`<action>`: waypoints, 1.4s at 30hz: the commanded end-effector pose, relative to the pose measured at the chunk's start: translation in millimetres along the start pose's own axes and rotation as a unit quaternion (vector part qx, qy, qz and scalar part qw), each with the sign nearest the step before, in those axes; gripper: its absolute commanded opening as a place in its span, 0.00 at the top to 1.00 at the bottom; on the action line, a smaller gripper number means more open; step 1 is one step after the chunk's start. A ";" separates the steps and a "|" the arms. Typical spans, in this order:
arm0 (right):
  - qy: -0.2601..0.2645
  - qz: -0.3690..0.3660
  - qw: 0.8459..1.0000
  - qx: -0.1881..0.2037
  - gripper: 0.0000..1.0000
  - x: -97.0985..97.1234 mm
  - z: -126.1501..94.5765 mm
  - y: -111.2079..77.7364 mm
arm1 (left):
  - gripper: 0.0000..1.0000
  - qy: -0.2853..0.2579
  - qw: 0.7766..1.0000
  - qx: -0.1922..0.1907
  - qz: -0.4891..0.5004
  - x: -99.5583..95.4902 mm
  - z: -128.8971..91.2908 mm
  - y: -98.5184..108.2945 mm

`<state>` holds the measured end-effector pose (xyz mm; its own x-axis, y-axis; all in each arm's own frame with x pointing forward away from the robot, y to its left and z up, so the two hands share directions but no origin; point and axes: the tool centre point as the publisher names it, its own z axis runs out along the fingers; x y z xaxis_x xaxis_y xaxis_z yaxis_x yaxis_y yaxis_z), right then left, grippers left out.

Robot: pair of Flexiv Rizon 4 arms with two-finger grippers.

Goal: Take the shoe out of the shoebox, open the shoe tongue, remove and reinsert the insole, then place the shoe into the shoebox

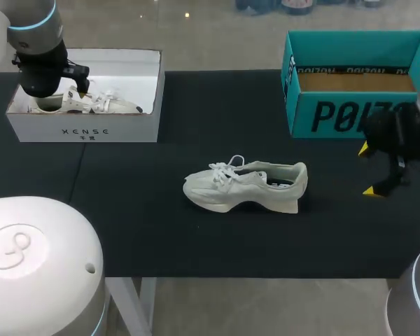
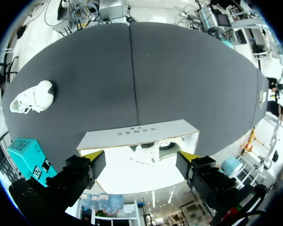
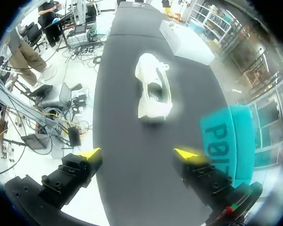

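On the black table (image 1: 126, 210), the white sneaker (image 1: 245, 185) is sitting upright, my left gripper (image 2: 140, 155) is hovering open-fingered over the white shoebox (image 1: 84, 129), my right gripper (image 3: 138, 153) is hanging open beside the teal shoebox (image 1: 336, 115)

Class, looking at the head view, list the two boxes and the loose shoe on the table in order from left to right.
white shoebox → shoe lying on the black table top → teal shoebox
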<state>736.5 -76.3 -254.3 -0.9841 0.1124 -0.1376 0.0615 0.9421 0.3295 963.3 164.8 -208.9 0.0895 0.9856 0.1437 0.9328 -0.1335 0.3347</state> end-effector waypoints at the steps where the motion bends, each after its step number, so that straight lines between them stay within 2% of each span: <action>1: -0.005 -0.001 0.998 -0.068 0.00 5.4 0.6 -6.0 | 0.00 0.001 1.000 -0.001 0.000 0.1 -1.0 -1.6; 23: -0.005 -0.001 0.998 -0.068 0.00 5.4 0.6 -6.0 | 0.00 0.001 1.000 -0.001 0.000 0.1 -1.0 -1.6; 26: 0.014 0.002 0.995 -0.097 0.00 1.6 2.8 -11.9 | 0.00 0.001 1.000 -0.001 0.000 0.1 -1.0 -1.6; 31: 0.065 0.022 0.978 -0.195 0.00 -13.0 13.4 -32.6 | 0.00 0.001 1.000 -0.001 0.000 0.1 -1.0 -1.6; 36: 0.077 0.031 0.970 -0.230 0.00 -23.3 19.3 -40.1 | 0.00 0.001 1.000 -0.001 0.000 0.1 -1.0 -1.6; 42: 0.083 0.052 0.950 -0.297 0.00 -35.6 31.6 -51.4 | 0.00 0.001 1.000 -0.001 0.000 0.1 -1.0 -1.6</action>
<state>760.4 -115.2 -284.0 -0.9912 0.1298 0.0271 0.1063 0.6553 0.7478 963.3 164.8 -208.9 0.0895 0.9856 0.1437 0.9328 -0.1335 0.3347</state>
